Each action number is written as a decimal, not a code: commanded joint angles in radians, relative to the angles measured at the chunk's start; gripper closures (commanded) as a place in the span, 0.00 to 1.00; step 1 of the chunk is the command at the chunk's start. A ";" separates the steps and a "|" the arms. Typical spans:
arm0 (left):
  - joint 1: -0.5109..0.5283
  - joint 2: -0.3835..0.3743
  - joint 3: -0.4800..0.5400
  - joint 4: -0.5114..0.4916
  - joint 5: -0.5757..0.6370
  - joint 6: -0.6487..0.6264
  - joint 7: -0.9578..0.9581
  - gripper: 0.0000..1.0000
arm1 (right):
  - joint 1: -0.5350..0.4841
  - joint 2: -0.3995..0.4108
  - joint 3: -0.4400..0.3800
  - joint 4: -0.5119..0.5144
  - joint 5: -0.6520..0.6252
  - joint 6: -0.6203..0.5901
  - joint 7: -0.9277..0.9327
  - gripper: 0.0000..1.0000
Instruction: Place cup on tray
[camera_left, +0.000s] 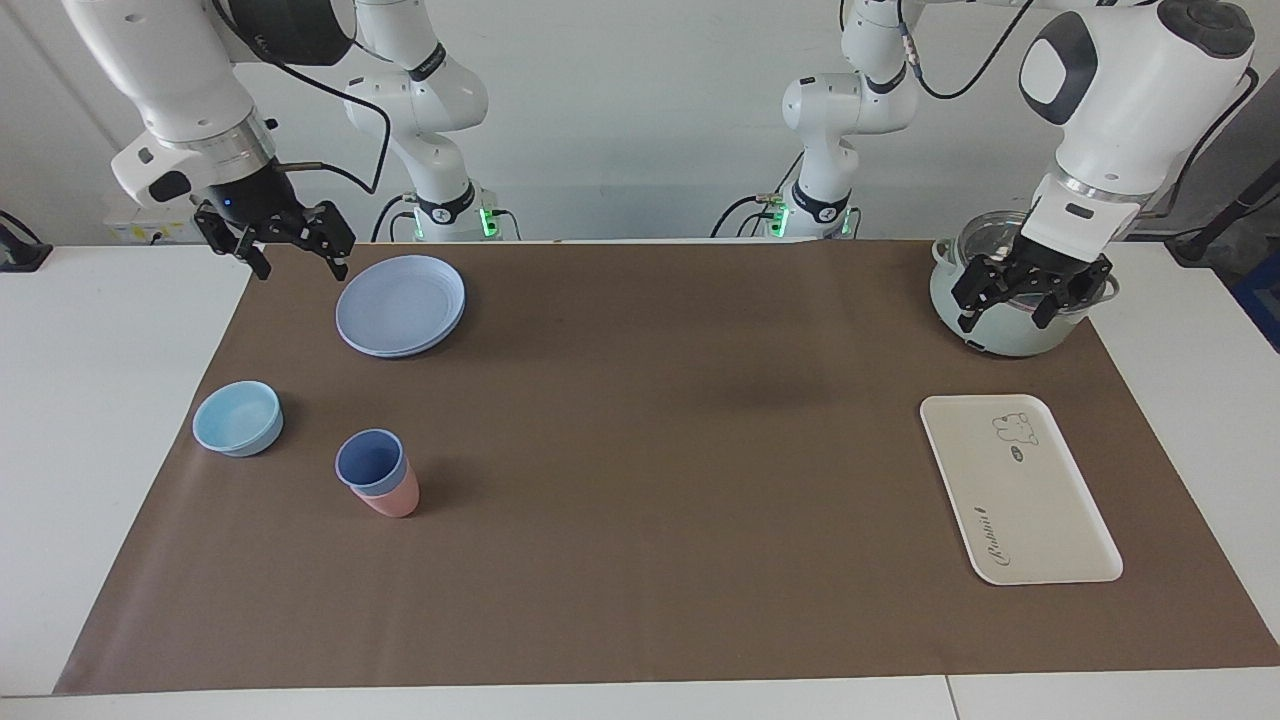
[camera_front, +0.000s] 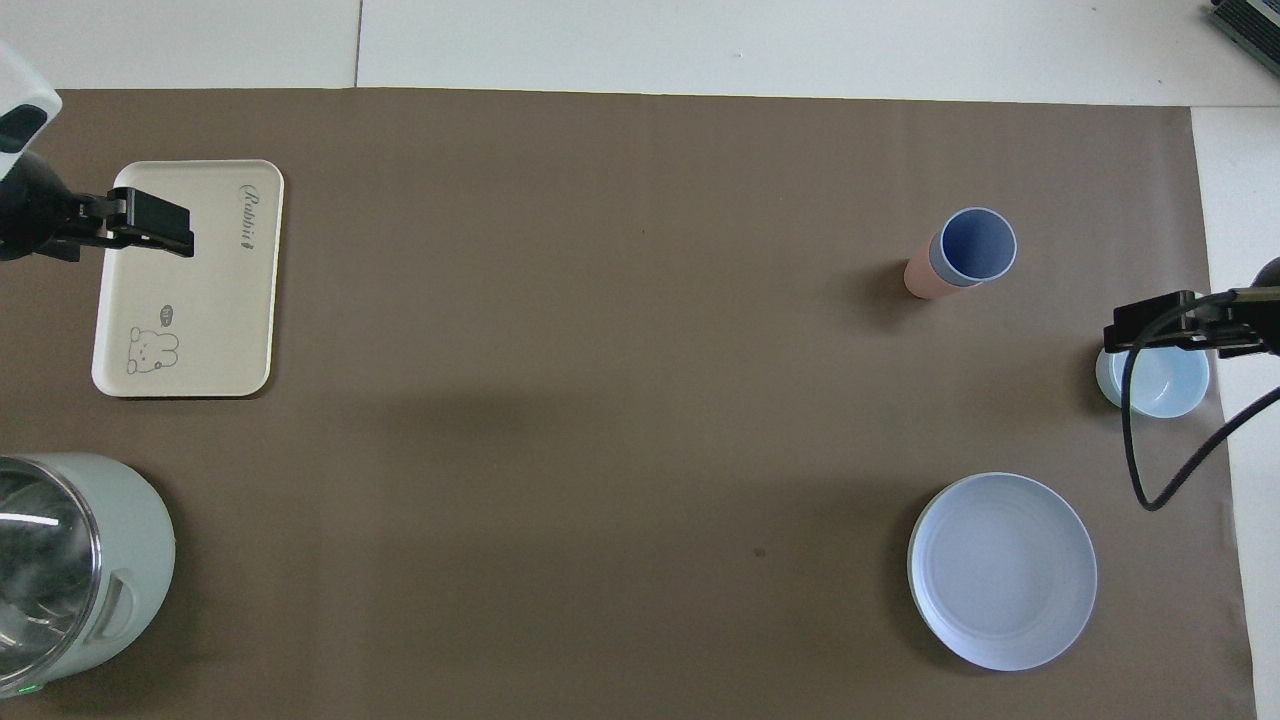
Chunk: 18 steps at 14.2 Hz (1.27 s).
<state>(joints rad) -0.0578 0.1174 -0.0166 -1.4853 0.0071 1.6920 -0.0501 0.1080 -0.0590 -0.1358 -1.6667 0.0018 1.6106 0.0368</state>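
Small periwinkle-blue tapered plastic cup, no handle: standing upright and mouth-up, nested inside a pink tumbler of like size, so lifting it is likely calling for a pull that leaves the pink one on the table; it is sitting toward the right arm's end of the table from the flat cream-white rectangular tray with the bear drawing, well apart from it; the tray is lying bare, waiting to receive it. Right gripper, fingers spread and holding nothing: hanging over the mat's edge near the light-blue bowl, by my reading the arm better placed for the pick. Left gripper, fingers parted and holding nothing: waiting high over the tray. Shallow light-blue bowl: resting beside the cup, untouched.
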 joint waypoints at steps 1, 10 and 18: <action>0.009 -0.030 -0.003 -0.036 -0.004 0.012 0.001 0.00 | 0.001 -0.018 -0.004 -0.021 -0.006 0.049 -0.026 0.00; 0.009 -0.030 -0.003 -0.036 -0.004 0.012 0.001 0.00 | -0.200 0.027 -0.005 -0.203 0.277 0.431 -0.815 0.00; 0.009 -0.030 -0.003 -0.036 -0.004 0.012 -0.001 0.00 | -0.300 0.261 -0.005 -0.216 0.849 0.499 -1.512 0.00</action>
<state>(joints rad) -0.0576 0.1173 -0.0166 -1.4854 0.0071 1.6920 -0.0501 -0.1925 0.1697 -0.1510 -1.8869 0.7477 2.0982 -1.3922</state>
